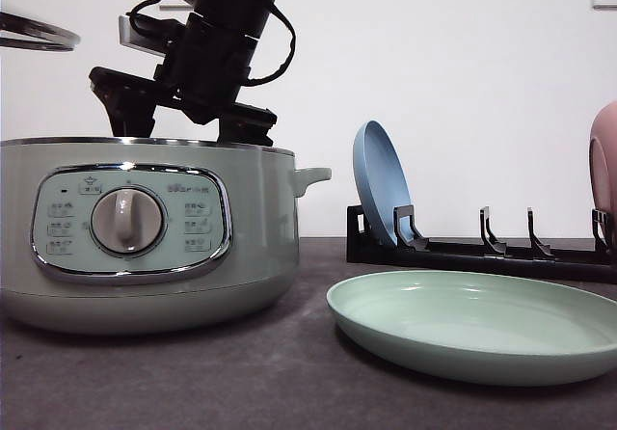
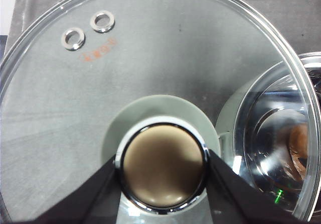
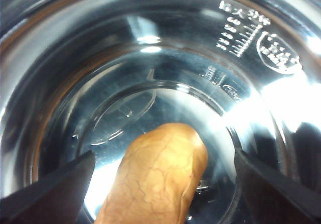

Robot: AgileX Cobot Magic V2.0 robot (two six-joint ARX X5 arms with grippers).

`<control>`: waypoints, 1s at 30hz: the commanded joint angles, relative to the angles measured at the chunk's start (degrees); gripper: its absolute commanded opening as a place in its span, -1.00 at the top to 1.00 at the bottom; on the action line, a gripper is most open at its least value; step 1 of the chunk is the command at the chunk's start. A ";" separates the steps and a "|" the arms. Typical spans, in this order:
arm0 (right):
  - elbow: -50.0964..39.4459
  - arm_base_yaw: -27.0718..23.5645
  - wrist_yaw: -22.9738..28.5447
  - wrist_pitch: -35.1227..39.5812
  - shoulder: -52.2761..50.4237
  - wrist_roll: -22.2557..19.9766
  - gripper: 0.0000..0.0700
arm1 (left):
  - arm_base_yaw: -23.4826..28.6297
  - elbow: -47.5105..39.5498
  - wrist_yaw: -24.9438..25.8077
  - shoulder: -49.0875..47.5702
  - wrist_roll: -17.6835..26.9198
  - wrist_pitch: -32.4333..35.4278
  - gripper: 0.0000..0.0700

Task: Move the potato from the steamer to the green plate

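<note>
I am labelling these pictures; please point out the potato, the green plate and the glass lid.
potato (image 3: 160,179): right wrist view, middle of its skin.
green plate (image 1: 482,362): front view, front rim.
glass lid (image 2: 165,58): left wrist view, clear glass.

The potato (image 3: 160,176) lies between spread fingers (image 3: 45,194) inside the steamer (image 3: 150,43).

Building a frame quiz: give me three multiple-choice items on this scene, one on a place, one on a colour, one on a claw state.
1. Where is the potato?
A. on the green plate
B. inside the steamer
C. in the rack

2. What colour is the plate standing in the rack?
A. blue
B. yellow
C. black

3. What is the left claw doing?
A. hanging open
B. shut on the lid knob
C. shut on a spoon

Key: 1 B, it lies on the steamer's shiny floor, green plate bare. 2 A, blue plate upright. 3 B, fingers flank the knob of the lid.
</note>
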 commanded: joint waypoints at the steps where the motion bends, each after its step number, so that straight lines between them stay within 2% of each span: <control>1: 1.64 0.79 0.07 0.15 2.40 1.32 -0.60 | 0.04 1.77 -0.09 0.00 0.26 2.27 1.00; 23: 1.62 1.18 0.11 -2.63 4.80 1.91 -0.58 | 0.04 1.77 -0.09 0.00 0.28 2.29 1.00; 25: 1.62 1.18 0.11 -2.74 4.85 1.94 -0.42 | 0.04 1.77 -0.09 0.00 0.28 2.30 1.00; 30: 1.62 1.33 0.07 -2.94 4.84 1.89 0.25 | 0.04 1.77 -0.09 0.00 0.28 2.32 1.00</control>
